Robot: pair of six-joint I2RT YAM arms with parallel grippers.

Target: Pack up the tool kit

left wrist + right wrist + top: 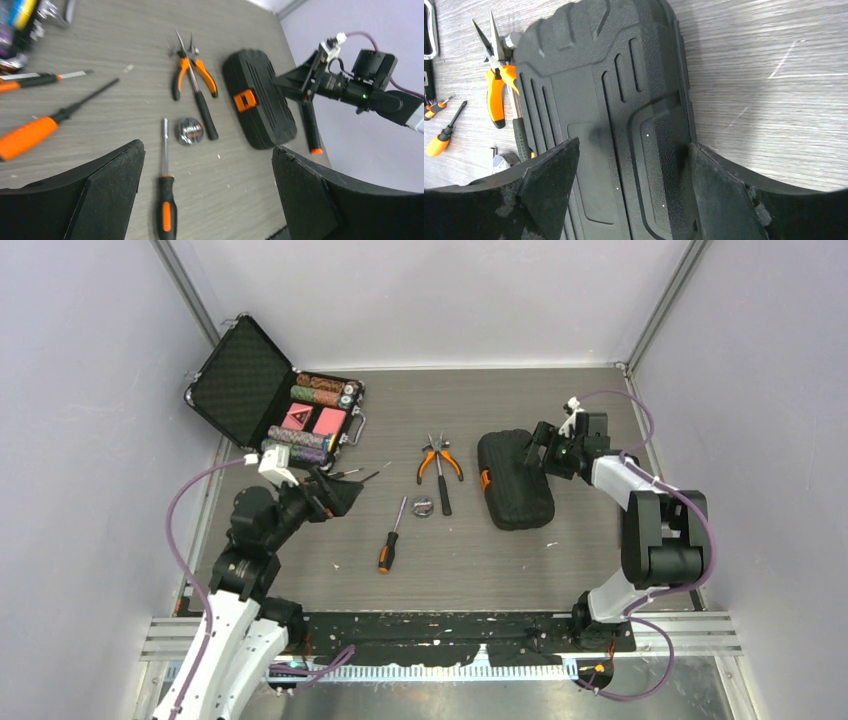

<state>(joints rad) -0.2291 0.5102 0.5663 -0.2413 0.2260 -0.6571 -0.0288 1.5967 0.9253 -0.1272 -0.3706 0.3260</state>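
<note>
The tool kit [515, 480] lies shut and flat on the surface, right of the middle and nearer the right edge, its long side running roughly from the far edge toward the near edge. Its orange latch [245, 100] faces the loose tools, which probably explains the layout: the tools wait beside the opening side, and none can go in until the lid is lifted. The right fingers [549, 175] hang low over the far end of the case. They are spread wide and hold nothing, one over the ribbed lid and the other down beside the long edge away from the latch. That looks like a stance for pinching this side to steady or shift the case, though whether they touch the plastic cannot be told. The left fingers [110, 175] are also wide apart and empty. They hover above the surface toward the left edge and point across at the tools, seemingly ready to pick one up. The pliers [438, 462], a round disc [423, 506] and an orange-and-black screwdriver [390, 540] lie between the two arms. An open briefcase [300, 410] of chips sits at the far left corner, apart from the job. The case is matte black plastic with rounded corners, raised ribs along the lid and a recessed central panel.
</note>
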